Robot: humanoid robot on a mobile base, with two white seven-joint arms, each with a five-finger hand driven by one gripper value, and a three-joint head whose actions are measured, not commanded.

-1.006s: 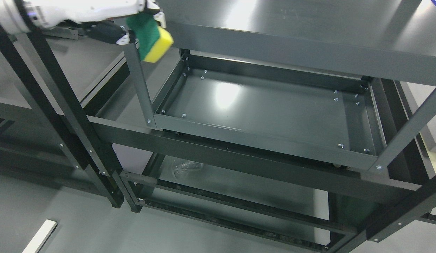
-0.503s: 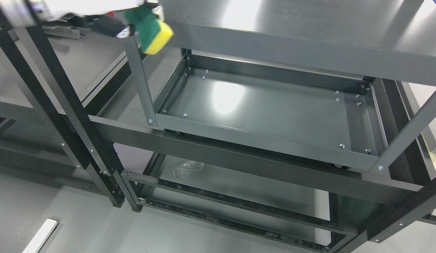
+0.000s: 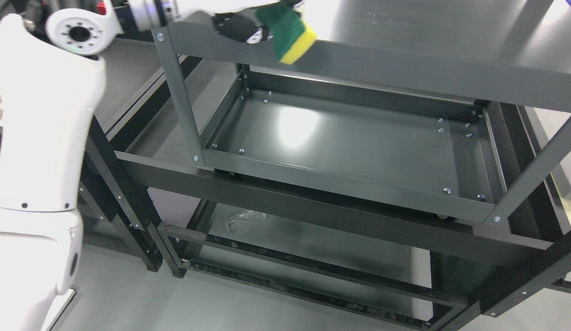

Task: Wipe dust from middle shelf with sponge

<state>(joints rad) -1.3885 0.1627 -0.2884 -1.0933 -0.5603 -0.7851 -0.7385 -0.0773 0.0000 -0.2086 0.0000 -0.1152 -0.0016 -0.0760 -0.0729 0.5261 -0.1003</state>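
A dark grey metal shelving unit (image 3: 359, 59) fills the view, its middle shelf (image 3: 359, 142) bare and glossy below. The robot's white left arm (image 3: 41, 138) reaches across the top rail, its left robot hand (image 3: 248, 23) clasping a green-and-yellow sponge (image 3: 287, 32), seemingly poised to descend and wipe.

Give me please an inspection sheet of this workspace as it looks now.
Surface: middle shelf bare, glossy, bolts at corners.
Job's things: sponge, green and yellow, over the top shelf front rail, not on the middle shelf.
Clutter: clear plastic object on the lower shelf.
Grippers: left hand holds the sponge; right hand not in view.
Cables: a dark one beside the arm's elbow, top left.
Surroundings: black frame at left, grey floor.
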